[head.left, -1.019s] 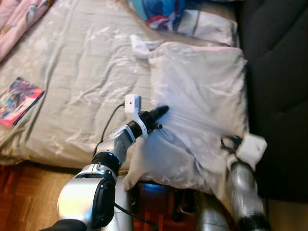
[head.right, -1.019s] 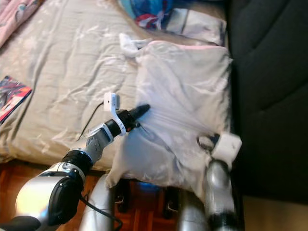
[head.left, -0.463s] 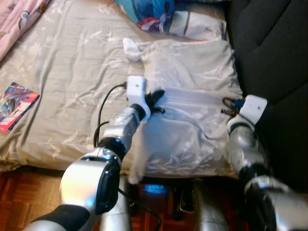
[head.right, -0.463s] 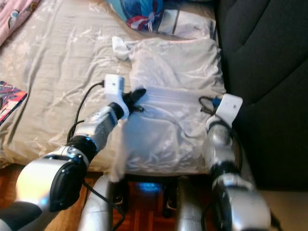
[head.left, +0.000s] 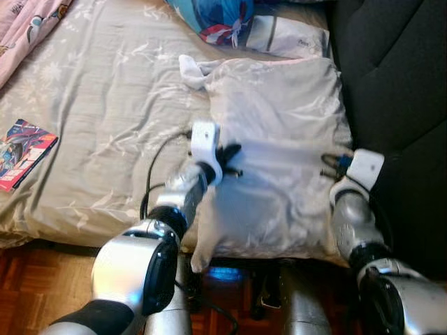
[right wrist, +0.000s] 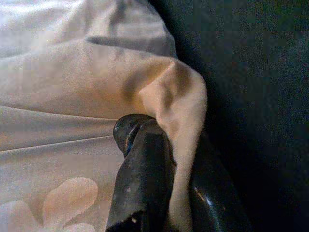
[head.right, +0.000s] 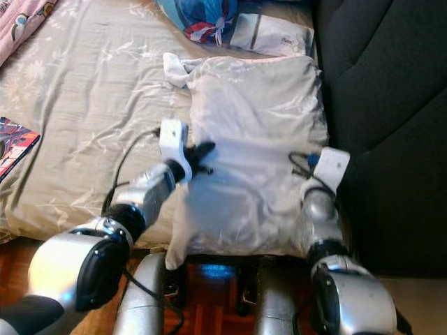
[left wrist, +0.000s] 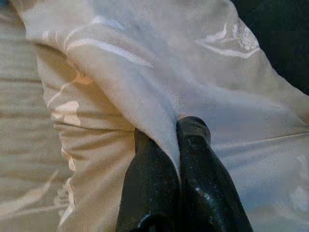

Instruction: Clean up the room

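A pale grey pillow (head.left: 279,118) lies on the beige bed (head.left: 105,105), against a dark upholstered surface (head.left: 398,70). My left gripper (head.left: 230,151) is shut on a fold of the pillow's left edge; the left wrist view shows the fabric (left wrist: 231,96) pinched between the black fingers (left wrist: 154,169). My right gripper (head.left: 328,162) is shut on the pillow's right edge beside the dark upholstery, and in the right wrist view the cloth (right wrist: 72,82) wraps over the fingers (right wrist: 145,164). The pillow's near edge hangs a little over the bed's front.
A colourful magazine (head.left: 24,143) lies at the bed's left front. A white cloth (head.left: 190,68), a blue bundle (head.left: 216,15) and a white cushion (head.left: 293,38) sit beyond the pillow. A pink blanket (head.left: 21,21) is at the far left. Wooden floor (head.left: 35,279) lies below.
Both grippers have carried the pillow forward onto the bed, and it now lies flatter with less hanging over the front. The camera has also shifted.
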`<state>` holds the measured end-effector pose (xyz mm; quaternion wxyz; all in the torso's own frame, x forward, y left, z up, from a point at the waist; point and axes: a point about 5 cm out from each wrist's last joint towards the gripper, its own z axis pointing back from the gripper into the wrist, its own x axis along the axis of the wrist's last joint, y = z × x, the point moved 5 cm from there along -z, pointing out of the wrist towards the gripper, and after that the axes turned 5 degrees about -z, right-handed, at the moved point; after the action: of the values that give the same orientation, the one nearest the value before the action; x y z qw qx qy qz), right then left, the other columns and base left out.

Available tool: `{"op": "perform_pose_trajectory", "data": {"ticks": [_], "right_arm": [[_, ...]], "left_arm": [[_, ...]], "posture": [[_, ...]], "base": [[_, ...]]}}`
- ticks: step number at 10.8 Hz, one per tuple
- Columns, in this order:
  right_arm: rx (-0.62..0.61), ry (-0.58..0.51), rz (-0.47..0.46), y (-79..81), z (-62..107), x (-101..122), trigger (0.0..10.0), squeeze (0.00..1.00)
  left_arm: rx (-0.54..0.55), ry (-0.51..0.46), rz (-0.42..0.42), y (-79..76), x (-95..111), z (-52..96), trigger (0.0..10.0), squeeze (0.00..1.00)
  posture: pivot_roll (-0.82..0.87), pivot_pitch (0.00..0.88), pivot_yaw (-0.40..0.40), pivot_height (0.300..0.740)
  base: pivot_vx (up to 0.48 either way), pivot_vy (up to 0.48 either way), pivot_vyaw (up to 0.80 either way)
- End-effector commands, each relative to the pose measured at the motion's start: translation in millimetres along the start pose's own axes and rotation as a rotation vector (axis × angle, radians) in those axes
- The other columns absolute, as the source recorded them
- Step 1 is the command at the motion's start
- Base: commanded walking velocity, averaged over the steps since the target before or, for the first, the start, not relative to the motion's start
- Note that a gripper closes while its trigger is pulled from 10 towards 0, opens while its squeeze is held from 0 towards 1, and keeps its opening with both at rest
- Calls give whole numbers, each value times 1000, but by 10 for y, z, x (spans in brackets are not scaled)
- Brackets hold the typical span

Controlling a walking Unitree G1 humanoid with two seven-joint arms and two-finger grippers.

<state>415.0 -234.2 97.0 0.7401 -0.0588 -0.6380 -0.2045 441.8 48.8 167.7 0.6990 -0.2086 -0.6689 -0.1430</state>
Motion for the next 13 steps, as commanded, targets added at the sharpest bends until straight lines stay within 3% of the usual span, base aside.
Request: {"op": "perform_pose_trajectory", "data": {"ticks": [1,3,4,5,6,9,10,11,12,13], "right_arm": [[-224,-39,-36,-722,-2,87,10000,0],[-225,-102,-34,-729,-29,264,10000,0],[-223,-112,-36,-716,-44,319,10000,0],[-218,-116,-43,-692,-49,335,10000,847],[-216,-116,-41,-672,-44,318,10000,1000],[-189,-137,-24,-617,-44,345,10000,1000],[-148,-176,-14,-529,-45,416,10000,1000],[-41,-257,-3,-322,-18,521,10000,263],[57,-326,38,-141,43,570,10000,0],[118,-365,31,-71,140,509,10000,0]], "left_arm": [[117,-53,22,403,79,147,10000,0],[94,-74,97,376,83,143,10000,0],[80,-74,95,352,89,135,10000,0],[69,-66,78,330,79,129,10000,529],[65,-54,69,323,48,134,10000,1000],[80,-59,82,390,47,165,10000,1000],[95,-78,84,436,86,179,10000,1000],[125,-125,70,521,165,217,10000,1000],[175,-185,26,631,260,280,10000,1000],[233,-266,-95,768,349,429,10000,0]], "posture": [[40,362,35,660],[42,362,35,660],[41,362,35,660],[42,358,35,660],[42,356,35,660],[41,348,34,660],[38,346,33,660],[36,333,29,660],[30,325,26,660],[36,310,21,660]], "base": [[0,0,0],[0,0,0],[0,0,0],[0,0,0],[0,0,0],[0,0,0],[0,0,0],[0,0,0],[0,0,0],[0,0,0]]}}
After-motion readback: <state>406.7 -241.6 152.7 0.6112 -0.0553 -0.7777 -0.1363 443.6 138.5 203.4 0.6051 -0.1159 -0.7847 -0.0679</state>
